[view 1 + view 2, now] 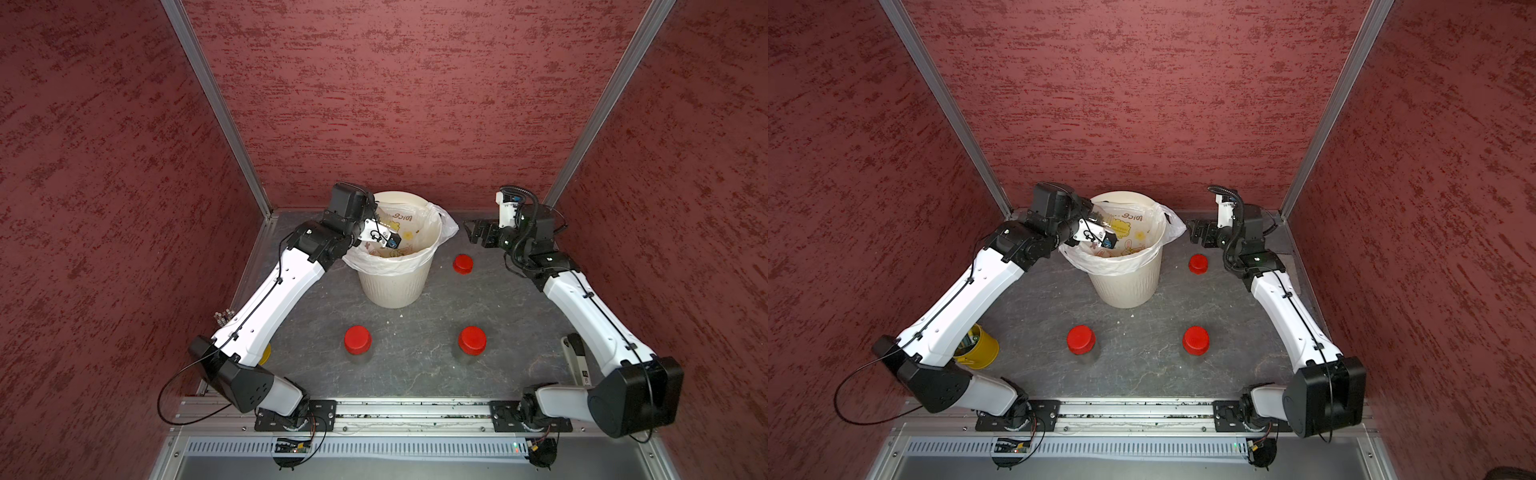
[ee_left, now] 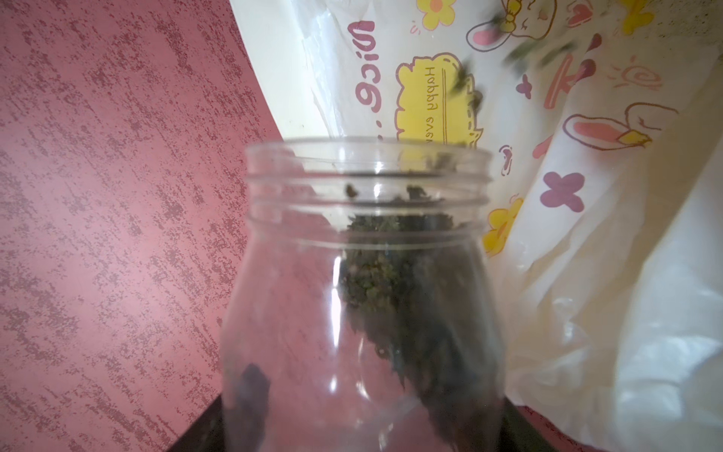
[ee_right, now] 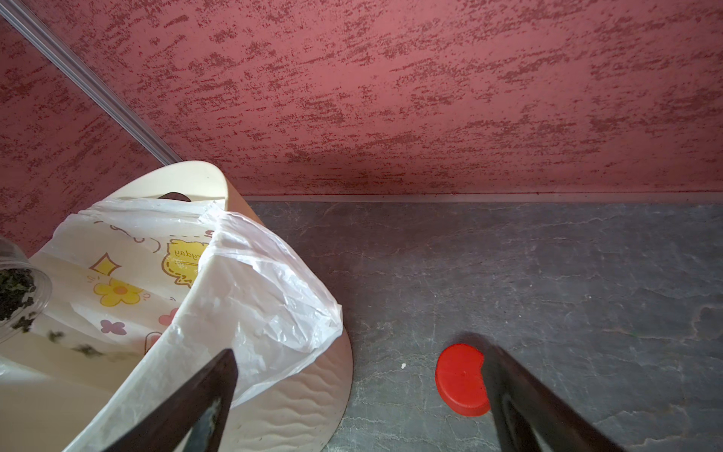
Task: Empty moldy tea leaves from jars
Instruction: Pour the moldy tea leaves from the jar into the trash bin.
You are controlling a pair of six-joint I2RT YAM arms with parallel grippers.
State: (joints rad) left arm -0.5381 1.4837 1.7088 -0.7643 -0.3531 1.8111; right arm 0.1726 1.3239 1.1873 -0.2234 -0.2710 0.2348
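two jars stand upright and capped in red on the table (image 1: 415,374), the left jar (image 1: 358,340) and the right jar (image 1: 472,340) well apart; from above their contents cannot be told. a third jar (image 2: 364,274), open, is clamped in the left gripper (image 1: 1094,216) and tipped over the bin (image 1: 395,286), dark tea leaves (image 2: 395,274) heaped toward its mouth, some blurred in the air above the printed bag (image 1: 446,226). a loose lid (image 1: 462,264) lies flat beside the bin. the right gripper (image 1: 475,235) hangs near it, jaws wide apart, empty.
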